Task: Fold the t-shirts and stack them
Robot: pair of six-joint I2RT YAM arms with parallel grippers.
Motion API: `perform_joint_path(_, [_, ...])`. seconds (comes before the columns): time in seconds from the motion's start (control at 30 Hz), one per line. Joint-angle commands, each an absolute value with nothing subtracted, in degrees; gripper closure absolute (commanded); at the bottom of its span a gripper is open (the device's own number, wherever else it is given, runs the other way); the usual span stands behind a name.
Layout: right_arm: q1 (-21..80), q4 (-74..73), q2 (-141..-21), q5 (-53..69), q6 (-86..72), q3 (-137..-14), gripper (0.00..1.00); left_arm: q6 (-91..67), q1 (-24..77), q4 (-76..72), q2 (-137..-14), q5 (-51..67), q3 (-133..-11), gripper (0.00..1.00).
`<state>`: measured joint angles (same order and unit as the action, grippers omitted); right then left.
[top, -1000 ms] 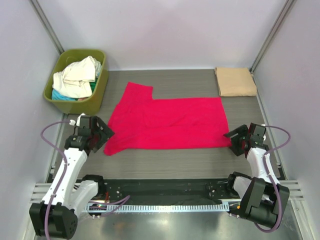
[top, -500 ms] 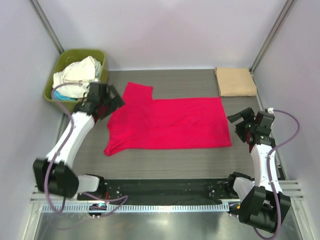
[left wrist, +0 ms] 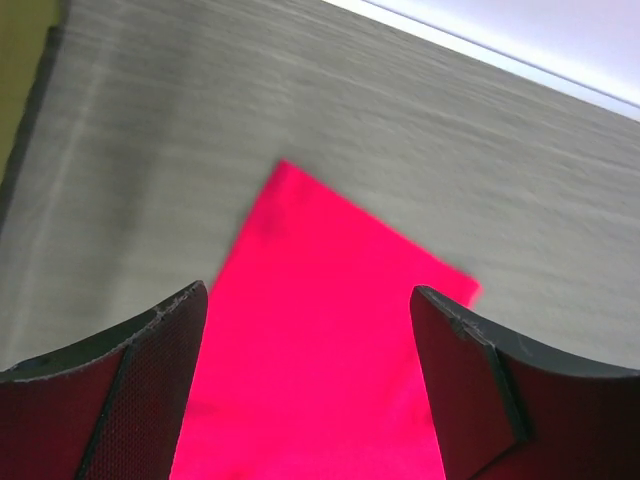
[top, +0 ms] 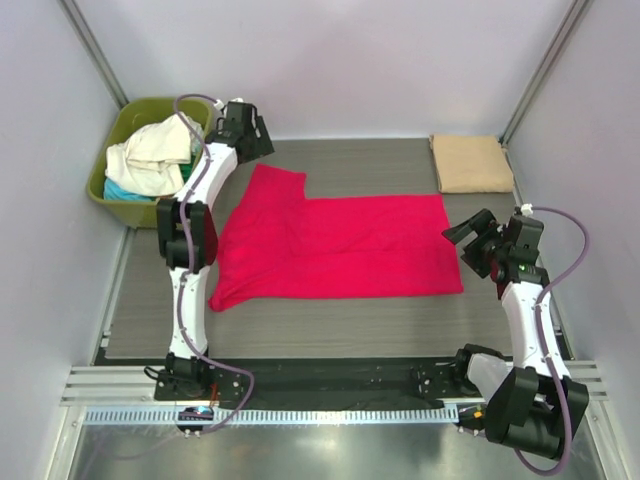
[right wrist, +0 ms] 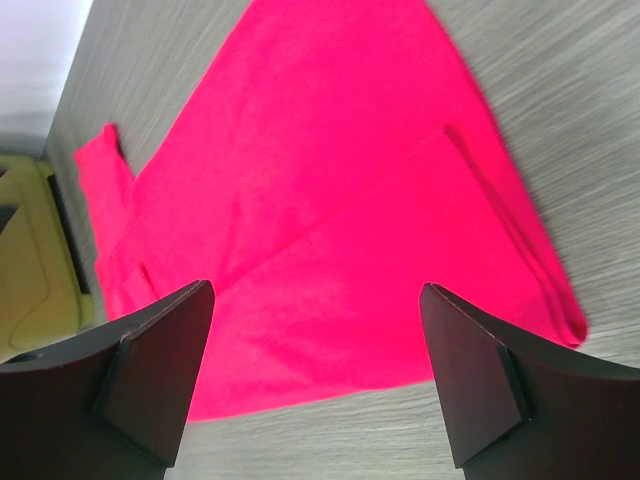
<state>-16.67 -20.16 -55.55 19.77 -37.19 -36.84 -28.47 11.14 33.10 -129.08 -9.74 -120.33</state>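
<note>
L gripper now up at red t-shirt far sleeve, R gripper nudged along right hem; both jaws wide, empty, so next fold prob. starting.

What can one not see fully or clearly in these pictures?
1. Top view: tub contents; cream t-shirts cover all but some blue and green cloth.
2. Left wrist view: red t-shirt, cut off by the lower edge and fingers.
3. Right wrist view: tub, blurred, cut by the left edge.

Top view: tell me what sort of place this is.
Probably a robot lab cell for laundry folding: plain walls box in a grey table, left arm and right arm bolted at its near edge, a red t-shirt lies spread near an olive tub of shirts.
</note>
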Motion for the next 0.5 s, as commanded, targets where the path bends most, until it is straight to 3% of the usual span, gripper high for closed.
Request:
perform_joint_path(0.0, [-14.5, -20.0, -52.7, 21.4, -36.2, -40.0, 0.10, -26.9, 7.9, 38.4, -138.2, -6.9, -130.8, 0.18])
perform_joint_path(0.2, [-13.2, -21.4, -50.1, 21.1, -36.3, -40.4, 0.10, -28.6, 6.2, 38.7, -148.5, -2.4, -141.2, 0.21])
perform_joint_path(0.47, [-12.4, -24.2, -51.4, 17.7, -34.6, -42.2, 0.10, -33.9, 6.0, 36.7, -149.8, 1.6, -137.9, 0.22])
